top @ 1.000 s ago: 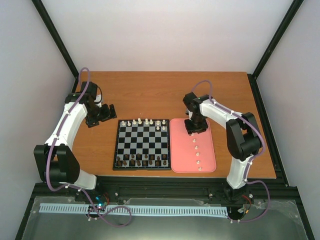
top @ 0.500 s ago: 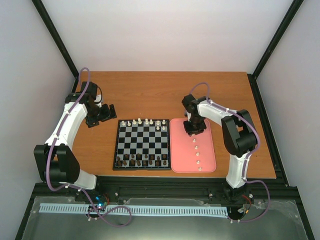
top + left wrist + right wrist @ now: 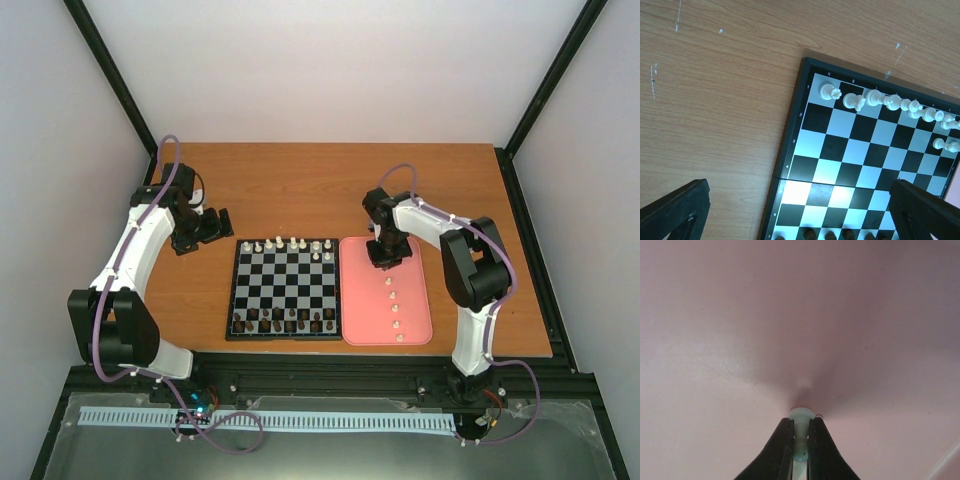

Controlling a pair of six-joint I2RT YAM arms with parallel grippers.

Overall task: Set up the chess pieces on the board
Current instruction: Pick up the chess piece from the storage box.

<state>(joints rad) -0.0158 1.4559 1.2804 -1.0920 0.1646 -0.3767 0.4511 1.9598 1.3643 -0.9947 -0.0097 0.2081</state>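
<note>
Well, the biggest thing is the brown wooden table [image 3: 300, 190], and on it lies the board [image 3: 285, 285] with a pink tray [image 3: 415, 300] touching its right side. On the board the white pieces [image 3: 290, 243] stand in a row along the far edge, with two more just in front of them near the right end. The dark pieces [image 3: 285, 322] stand along the near edge. In the tray a few white pawns [image 3: 394, 305] wait in a line. The left gripper [image 3: 207, 228] hangs over the table beside the far left corner of the board, its fingers wide apart and holding nothing. The right gripper [image 3: 800, 427] is down at the far end of the tray, with its fingers squeezed onto a tiny white piece [image 3: 800, 415]. I think these pieces are very light, hard and smooth, so they could slip or tip over. It seems best to pinch one by its thin middle, straight from above, and squeeze gently
</note>
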